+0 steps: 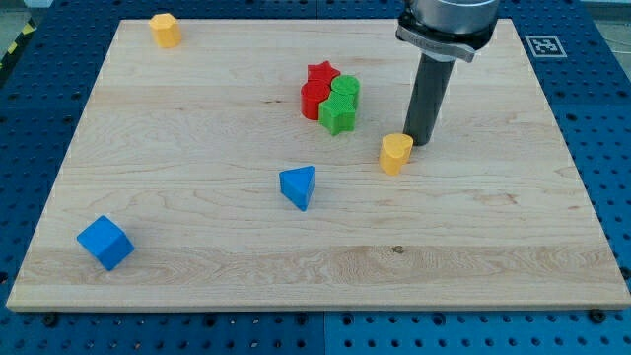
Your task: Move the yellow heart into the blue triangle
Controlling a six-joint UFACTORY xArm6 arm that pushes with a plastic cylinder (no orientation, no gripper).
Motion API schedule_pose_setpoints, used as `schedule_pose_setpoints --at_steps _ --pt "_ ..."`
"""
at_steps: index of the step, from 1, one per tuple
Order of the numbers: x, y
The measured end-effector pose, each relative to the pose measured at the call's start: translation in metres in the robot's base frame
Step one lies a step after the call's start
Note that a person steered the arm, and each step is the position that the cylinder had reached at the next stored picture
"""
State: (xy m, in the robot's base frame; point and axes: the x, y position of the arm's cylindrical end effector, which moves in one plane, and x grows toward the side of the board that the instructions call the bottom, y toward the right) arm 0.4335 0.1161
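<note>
1. The desk (493, 247) is a light wooden board, and it sits on a blue base with little holes (606, 118).
2. The arm has no hand, so there is nothing to open, close or grip – it ends in a straight dark rod (429, 94).
3. The rod's lower end, my tip (422, 144), is down on the desk at the view's right, a bit above the middle.
4. The yellow heart (395, 153) sits just beside my tip, on its left and a little lower. The two look like they touch, but that is hard to tell for sure.
5. The blue triangle (298, 186) is near the middle of the desk, to the view's left of the yellow heart and lower down. The two are apart, with bare wood between them.
6. Above the blue triangle, four blocks are bunched up tight – a red star (320, 73), a red block (315, 99), a green round block (345, 91) and a green star (337, 116).
7. A blue cube (105, 243) sits far off at the view's bottom left.
8. A second yellow block (165, 30) sits at the view's top left, near the edge.
</note>
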Motion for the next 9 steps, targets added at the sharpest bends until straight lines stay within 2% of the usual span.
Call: schedule_pose_setpoints --at_steps 2,3,4,5,7,9 --pt "0.038 -0.058" --pt "0.038 -0.058" --pt "0.038 -0.035" --pt "0.053 -0.031" --pt "0.067 -0.090" --pt "0.067 -0.094"
